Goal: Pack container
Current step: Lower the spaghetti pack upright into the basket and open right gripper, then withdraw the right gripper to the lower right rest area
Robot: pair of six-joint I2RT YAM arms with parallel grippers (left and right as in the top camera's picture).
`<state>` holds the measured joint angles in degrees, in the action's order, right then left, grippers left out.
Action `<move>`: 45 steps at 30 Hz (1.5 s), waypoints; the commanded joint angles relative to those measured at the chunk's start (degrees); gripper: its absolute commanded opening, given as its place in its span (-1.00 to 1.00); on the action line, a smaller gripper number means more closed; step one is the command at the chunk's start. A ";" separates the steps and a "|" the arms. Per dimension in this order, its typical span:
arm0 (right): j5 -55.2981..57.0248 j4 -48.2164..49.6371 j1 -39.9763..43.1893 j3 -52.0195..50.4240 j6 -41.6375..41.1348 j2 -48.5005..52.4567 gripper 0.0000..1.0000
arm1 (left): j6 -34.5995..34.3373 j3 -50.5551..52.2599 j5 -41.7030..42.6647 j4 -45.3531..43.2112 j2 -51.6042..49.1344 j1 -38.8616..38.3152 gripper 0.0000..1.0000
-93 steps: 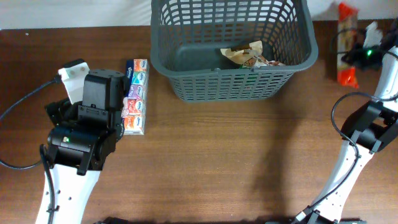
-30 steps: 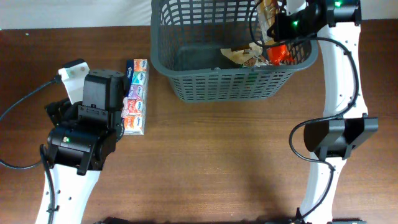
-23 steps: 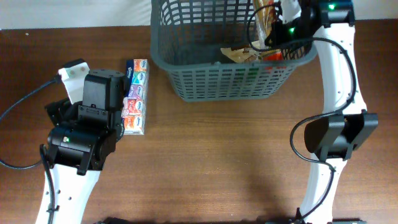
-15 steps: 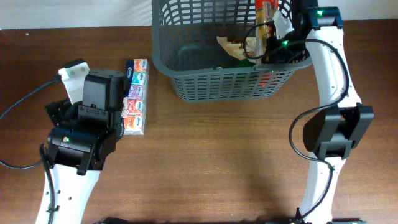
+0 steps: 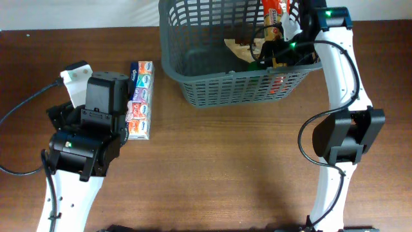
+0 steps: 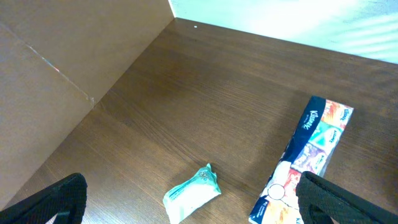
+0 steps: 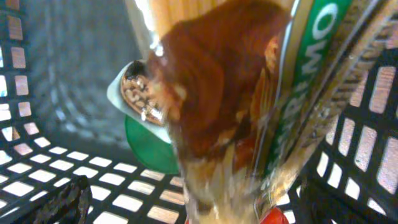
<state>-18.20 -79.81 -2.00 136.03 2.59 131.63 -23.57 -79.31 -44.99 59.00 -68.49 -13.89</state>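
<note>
Container (image 5: 225, 90), one, with one pasta packet (image 7: 230, 112) inside spread right gripper (image 7: 205, 205); left gripper (image 6: 199, 202) spread too.

One dark grey basket (image 5: 238, 87) stood on the counter (image 5: 225, 167). Inside it were three items: one tall pasta packet (image 5: 273, 14), one crumpled beige wrapper (image 5: 239, 48) and one round green item; whether more lay beneath could not be told. Outside the basket lay two more: one long multi-pack of tissues (image 5: 140, 100) and one small green-and-white sachet (image 6: 193, 190). Two arms were in view, the left arm (image 5: 84, 148) and the right arm (image 5: 344, 71).
</note>
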 commanded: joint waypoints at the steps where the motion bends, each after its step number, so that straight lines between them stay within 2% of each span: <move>1: 0.74 -0.90 0.44 5.90 -0.07 -0.15 0.98 | -0.57 -0.76 -0.24 0.09 -0.20 0.28 0.99; 11: -8.81 -5.35 0.46 32.65 -0.17 -0.55 0.98 | -0.57 -0.76 -0.24 0.09 -0.20 0.28 0.99; 15: -7.32 -7.30 1.46 43.87 -0.55 -2.03 0.98 | -0.57 -0.76 -0.24 0.09 -0.20 0.28 0.99; 23: 8.02 -9.46 9.70 43.78 -1.73 -14.21 0.98 | -0.57 -0.76 -0.24 0.09 -0.20 0.28 0.99; 29: 24.76 -17.03 18.95 43.78 -11.10 -19.82 0.98 | -0.57 -0.76 -0.24 0.09 -0.20 0.28 0.99; 38: 24.90 -17.51 28.92 40.35 -13.62 -21.33 0.98 | -0.55 -0.76 -0.87 0.07 -0.20 0.28 0.99; 45: 26.62 -17.51 33.66 26.01 -13.86 -21.27 0.98 | -0.57 -0.76 -0.90 0.04 -0.20 0.28 0.99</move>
<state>6.63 -96.95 30.13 167.00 -10.41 109.93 -23.57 -79.31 -45.04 59.00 -68.49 -13.89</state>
